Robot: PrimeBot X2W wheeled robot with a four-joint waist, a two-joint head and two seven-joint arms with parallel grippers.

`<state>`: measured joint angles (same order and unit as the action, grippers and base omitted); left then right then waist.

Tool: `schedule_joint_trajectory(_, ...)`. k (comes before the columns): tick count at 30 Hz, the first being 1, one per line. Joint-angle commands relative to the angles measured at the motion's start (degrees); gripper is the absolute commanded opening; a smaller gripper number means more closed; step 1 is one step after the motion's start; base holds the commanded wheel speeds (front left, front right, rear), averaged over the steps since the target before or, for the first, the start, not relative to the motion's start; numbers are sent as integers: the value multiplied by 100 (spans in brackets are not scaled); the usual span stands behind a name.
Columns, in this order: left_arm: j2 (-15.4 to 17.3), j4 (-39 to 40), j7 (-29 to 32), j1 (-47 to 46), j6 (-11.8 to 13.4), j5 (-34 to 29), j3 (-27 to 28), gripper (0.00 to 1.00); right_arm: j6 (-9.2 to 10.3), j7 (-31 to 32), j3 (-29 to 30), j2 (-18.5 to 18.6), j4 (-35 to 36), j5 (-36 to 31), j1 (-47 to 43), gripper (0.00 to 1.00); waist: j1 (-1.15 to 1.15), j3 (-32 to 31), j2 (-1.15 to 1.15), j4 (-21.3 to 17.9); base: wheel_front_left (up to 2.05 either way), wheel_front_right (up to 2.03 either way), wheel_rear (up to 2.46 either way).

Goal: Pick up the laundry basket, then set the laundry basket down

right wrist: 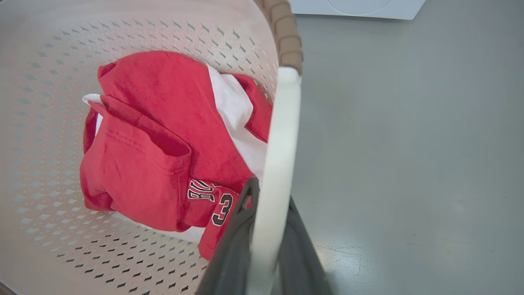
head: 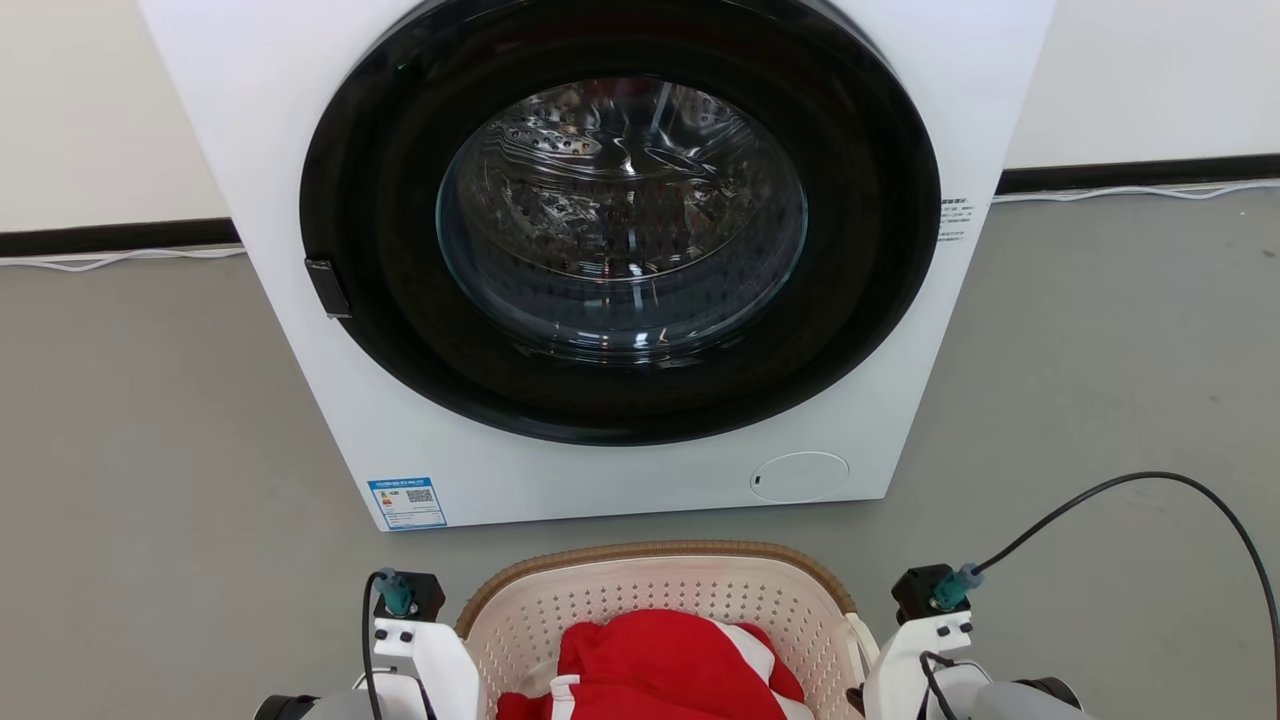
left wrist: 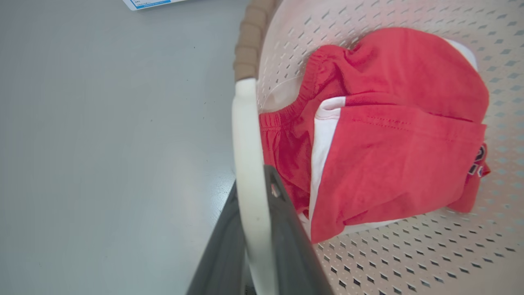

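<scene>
Cream, perforated laundry basket (head: 650,549) with a brown woven rim, at the bottom centre of the head view, between the robot's two wrists and just in front of a white washing machine (head: 330,420) with a round dark glass door (head: 620,215). Inside, crumpled red and white clothes (head: 660,650). Resting on the grey floor (head: 150,450) or raised off it: cannot tell.

In the left wrist view, left claw (left wrist: 251,180) pinching the basket's white left handle (left wrist: 245,135), one dark finger (left wrist: 286,229) inside the basket, the other outside.

In the right wrist view, right claw (right wrist: 271,192) likewise pressed onto the white right handle (right wrist: 280,131), one finger on each side. Black and white lettering (right wrist: 223,209) on the red cloth just beside that claw.

Black cable (head: 1150,474) arching over the floor at the right of the head view.
</scene>
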<state>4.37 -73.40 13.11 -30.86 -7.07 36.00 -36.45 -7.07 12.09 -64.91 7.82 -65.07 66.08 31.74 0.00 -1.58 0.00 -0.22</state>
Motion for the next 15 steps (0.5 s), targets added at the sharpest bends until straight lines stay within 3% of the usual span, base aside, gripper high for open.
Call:
schedule_joint_trajectory(1,125,130,-58,-150,-42,70,75,0,-42,-32,-71,-14,105,23,64,0,0,-2,0,15,0,0,0)
schedule_joint_trajectory(15,138,92,-60,-171,-42,211,-42,0,-42,-59,-257,-24,96,200,107,0,0,-2,0,5,0,0,0)
